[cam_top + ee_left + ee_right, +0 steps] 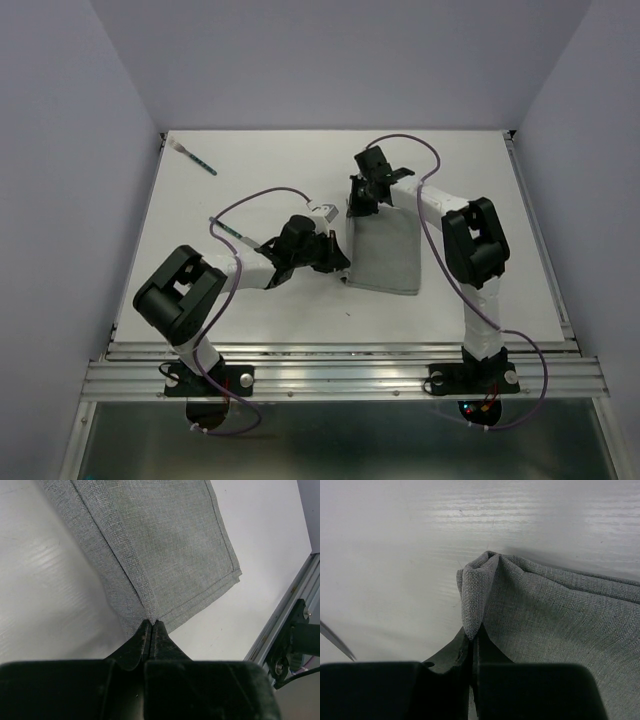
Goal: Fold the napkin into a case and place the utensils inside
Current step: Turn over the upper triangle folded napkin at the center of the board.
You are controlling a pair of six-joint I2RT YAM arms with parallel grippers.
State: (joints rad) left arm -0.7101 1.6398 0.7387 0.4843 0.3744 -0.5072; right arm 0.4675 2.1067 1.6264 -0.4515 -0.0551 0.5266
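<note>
You had both sets of jaws closed on the napkin (388,255), which lay near the middle of the desk (270,160), between the two arms. The left jaws were pinched together on the cloth at its near left edge, where a folded layer met the hem. The right jaws were clamped on the far left corner, which was bunched into a small raised peak. Gripping both ends of one side probably let you carry that whole edge across evenly for the next fold. The napkin looked plain grey and finely woven, already doubled into a narrower panel with a stitched border, not yet a case. The utensils sat well apart from it, one (196,159) by the far left corner, the other (232,231) beside the left arm.
</note>
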